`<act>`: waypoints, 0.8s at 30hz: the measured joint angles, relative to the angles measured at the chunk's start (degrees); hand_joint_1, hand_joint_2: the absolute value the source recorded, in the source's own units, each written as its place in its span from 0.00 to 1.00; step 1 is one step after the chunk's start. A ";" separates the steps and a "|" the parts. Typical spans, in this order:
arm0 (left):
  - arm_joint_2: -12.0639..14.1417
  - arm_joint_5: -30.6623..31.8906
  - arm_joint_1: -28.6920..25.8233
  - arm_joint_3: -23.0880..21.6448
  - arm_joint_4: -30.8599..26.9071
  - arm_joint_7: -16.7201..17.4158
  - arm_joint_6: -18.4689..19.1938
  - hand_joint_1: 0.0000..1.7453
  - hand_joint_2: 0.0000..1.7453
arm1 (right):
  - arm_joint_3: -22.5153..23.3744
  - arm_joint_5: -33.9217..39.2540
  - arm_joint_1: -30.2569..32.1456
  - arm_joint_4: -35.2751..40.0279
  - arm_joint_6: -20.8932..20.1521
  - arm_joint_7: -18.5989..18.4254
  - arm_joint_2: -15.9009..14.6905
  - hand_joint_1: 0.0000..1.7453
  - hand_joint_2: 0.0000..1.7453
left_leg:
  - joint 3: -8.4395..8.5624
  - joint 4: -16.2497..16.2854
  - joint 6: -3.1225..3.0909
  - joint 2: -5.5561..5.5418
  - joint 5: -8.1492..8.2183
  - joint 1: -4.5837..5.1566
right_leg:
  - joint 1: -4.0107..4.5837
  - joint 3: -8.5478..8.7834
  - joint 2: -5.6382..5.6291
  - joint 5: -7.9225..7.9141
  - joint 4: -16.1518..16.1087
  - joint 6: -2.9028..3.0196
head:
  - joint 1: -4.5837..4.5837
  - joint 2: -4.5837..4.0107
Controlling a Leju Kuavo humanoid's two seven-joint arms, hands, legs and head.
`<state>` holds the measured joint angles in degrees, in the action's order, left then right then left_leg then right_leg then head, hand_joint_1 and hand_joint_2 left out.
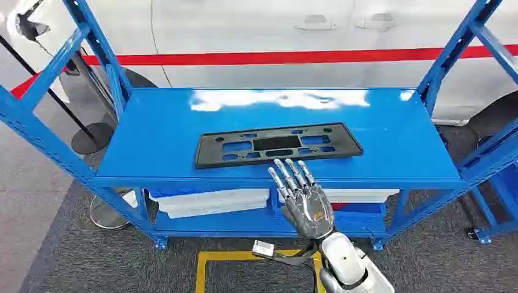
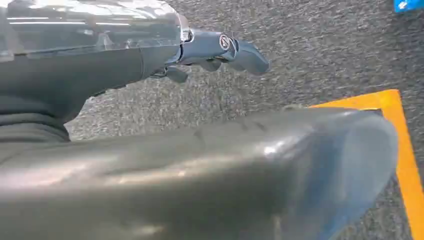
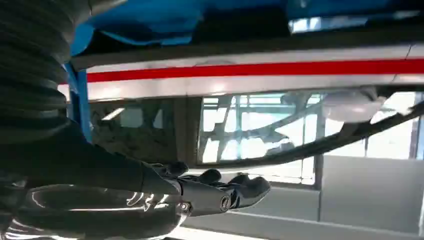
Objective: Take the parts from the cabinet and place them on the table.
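while the flat black plastic frame part (image 1: 278, 144) lay crosswise on the blue metal shelf (image 1: 391, 131), the right hand (image 1: 303, 201) hovered just before it, fingers straight, empty; the left hand (image 2: 220, 50) looked empty, probably hanging low.

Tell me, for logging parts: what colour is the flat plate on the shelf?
Black plate, clearest in the head view.

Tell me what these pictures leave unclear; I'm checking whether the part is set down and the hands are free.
- Head view: the right hand is seen from behind, so its palm is hidden; contact with the black part on the blue shelf cannot be judged.
- Left wrist view: the view is partly covered by the left hand's own dark thumb.
- Head view: white bins lie under the shelf, contents hidden.
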<state>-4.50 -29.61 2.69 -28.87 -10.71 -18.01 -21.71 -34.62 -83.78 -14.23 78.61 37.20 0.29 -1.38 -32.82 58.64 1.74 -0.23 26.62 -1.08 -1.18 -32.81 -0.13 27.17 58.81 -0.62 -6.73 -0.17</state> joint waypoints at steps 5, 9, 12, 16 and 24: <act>0.09 -0.96 0.14 0.02 0.04 0.13 0.55 0.00 0.00 | -1.97 -1.20 -4.54 -8.01 1.16 0.24 0.77 0.00 1.00 | -0.11 -0.13 -2.58 -0.10 -0.31 -0.06 | -0.32 -0.35 0.12 0.74 0.74 -1.52 | 0.02 0.00; 0.15 -1.77 0.35 0.02 0.07 0.13 0.79 0.00 0.00 | -2.65 -1.88 -7.12 -14.22 1.90 1.36 2.25 0.00 1.00 | 0.08 -0.13 -3.50 -0.04 0.06 0.37 | -0.11 -8.99 0.12 6.98 16.90 -1.54 | 0.02 0.00; 0.17 -2.45 0.27 0.07 0.11 0.35 1.18 0.00 0.00 | -2.69 -2.03 -7.96 -17.52 2.08 2.40 3.39 0.00 1.00 | 0.97 -0.13 -3.66 -0.26 0.61 0.88 | 0.15 -7.77 0.12 1.35 11.91 -0.59 | 0.02 0.00; 0.13 -2.82 0.41 0.09 0.13 0.48 1.36 0.00 0.00 | -2.49 -1.40 -9.34 -19.51 2.40 3.80 4.77 0.00 1.00 | 1.42 -0.02 -2.86 -0.23 1.46 1.31 | 1.15 -2.96 0.24 -2.21 0.48 1.07 | 0.04 0.00; 0.42 -3.35 0.38 0.11 0.30 0.63 1.38 0.00 0.00 | 0.09 2.52 -10.89 -21.58 2.56 7.94 6.95 0.00 1.00 | -6.35 15.38 -0.37 -0.06 8.44 0.43 | 0.43 -0.83 0.18 -1.86 -1.44 2.06 | 0.00 0.00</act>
<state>-4.09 -32.96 3.07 -28.76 -10.41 -17.38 -20.33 -34.53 -81.26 -25.11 57.02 39.76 8.22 5.57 -39.16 74.02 1.37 -0.29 35.06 -0.65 -0.75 -33.64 0.05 25.32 57.37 1.44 -6.73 -0.17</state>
